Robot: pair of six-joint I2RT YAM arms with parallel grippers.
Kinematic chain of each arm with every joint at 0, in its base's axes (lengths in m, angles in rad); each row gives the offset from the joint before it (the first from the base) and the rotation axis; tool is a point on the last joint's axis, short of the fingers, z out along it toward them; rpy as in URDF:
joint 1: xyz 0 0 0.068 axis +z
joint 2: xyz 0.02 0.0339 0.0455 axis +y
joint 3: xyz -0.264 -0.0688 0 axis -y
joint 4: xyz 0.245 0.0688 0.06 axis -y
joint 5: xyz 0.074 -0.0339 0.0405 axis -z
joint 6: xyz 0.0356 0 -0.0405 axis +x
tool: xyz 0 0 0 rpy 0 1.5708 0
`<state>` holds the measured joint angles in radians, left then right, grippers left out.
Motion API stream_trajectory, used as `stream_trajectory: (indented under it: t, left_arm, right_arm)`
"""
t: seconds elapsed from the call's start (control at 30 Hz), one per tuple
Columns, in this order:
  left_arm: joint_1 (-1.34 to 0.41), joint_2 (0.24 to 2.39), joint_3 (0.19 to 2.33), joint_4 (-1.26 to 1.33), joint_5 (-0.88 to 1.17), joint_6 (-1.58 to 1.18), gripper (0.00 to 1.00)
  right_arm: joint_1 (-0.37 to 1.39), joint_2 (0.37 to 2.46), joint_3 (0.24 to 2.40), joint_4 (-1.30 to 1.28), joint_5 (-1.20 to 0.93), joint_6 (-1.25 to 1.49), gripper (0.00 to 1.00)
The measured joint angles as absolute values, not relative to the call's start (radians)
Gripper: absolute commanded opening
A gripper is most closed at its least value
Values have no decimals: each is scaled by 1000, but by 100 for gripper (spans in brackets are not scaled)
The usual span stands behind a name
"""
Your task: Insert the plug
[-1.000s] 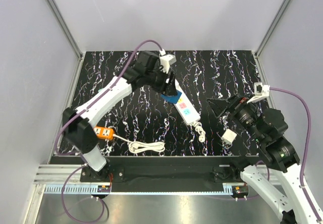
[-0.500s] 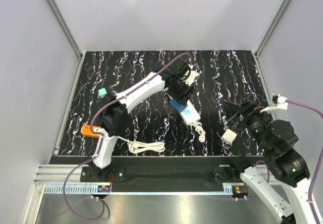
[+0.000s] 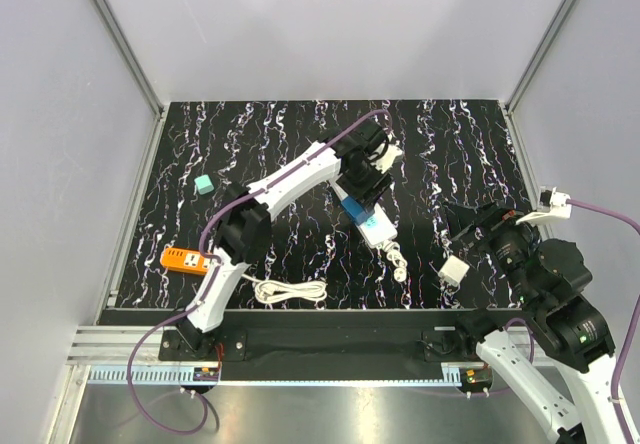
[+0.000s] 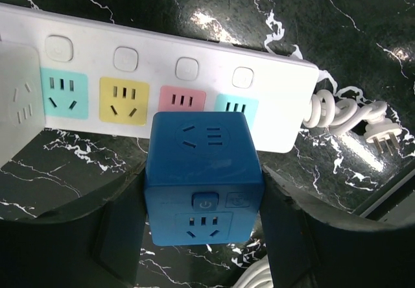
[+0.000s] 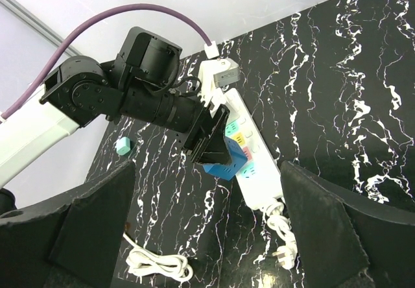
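Royal-blue and boxy, the plug (image 4: 204, 178) sits clamped between the two dark fingers (image 4: 120, 233) of the left gripper (image 4: 204, 226), whose jaws stand partly open because the cube's flat sides fill the gap; gripping those opposite faces leaves the underside free to meet a socket. In the left wrist view the cube hangs at 6 o'clock of the pink socket (image 4: 182, 98) and the pale-blue socket (image 4: 235, 103), covering part of the near edge of the white power strip (image 4: 155, 45). Its prongs are hidden, so whether it touches the strip or is merely above it cannot be told; I judge it not yet seated, since the sockets show uncovered. From above, the strip (image 3: 377, 228) lies slanted from 11 to 5 o'clock near the middle of the black marbled table (image 3: 250, 144), with the left arm reaching over its 11 o'clock end, probably to press straight down. The strip's coiled cord (image 4: 337, 109) and its own pronged end (image 4: 382, 135) trail off at 5 o'clock. The right gripper (image 3: 462, 226) hangs well apart at 3 o'clock of the strip, jaws spread fully and holding nothing, seemingly kept clear of the work. A white cube (image 3: 455, 270) lies near it; a teal cube (image 3: 204, 185) and an orange socket block (image 3: 185, 259) lie far off toward 9 o'clock.
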<state>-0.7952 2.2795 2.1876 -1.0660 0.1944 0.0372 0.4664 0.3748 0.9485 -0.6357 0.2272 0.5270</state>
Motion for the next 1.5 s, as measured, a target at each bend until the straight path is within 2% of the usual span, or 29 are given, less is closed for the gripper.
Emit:
stream_trajectory:
  t: [0.73,1.5]
  left_arm:
    - [-858,2358,2315,-1161,189,37,0]
    - [-862,2378,2335,-1148,179,38,0]
  right_arm:
    - [466,346,942,-650,227,512,100]
    - [466,326,944,-664,227,503,100]
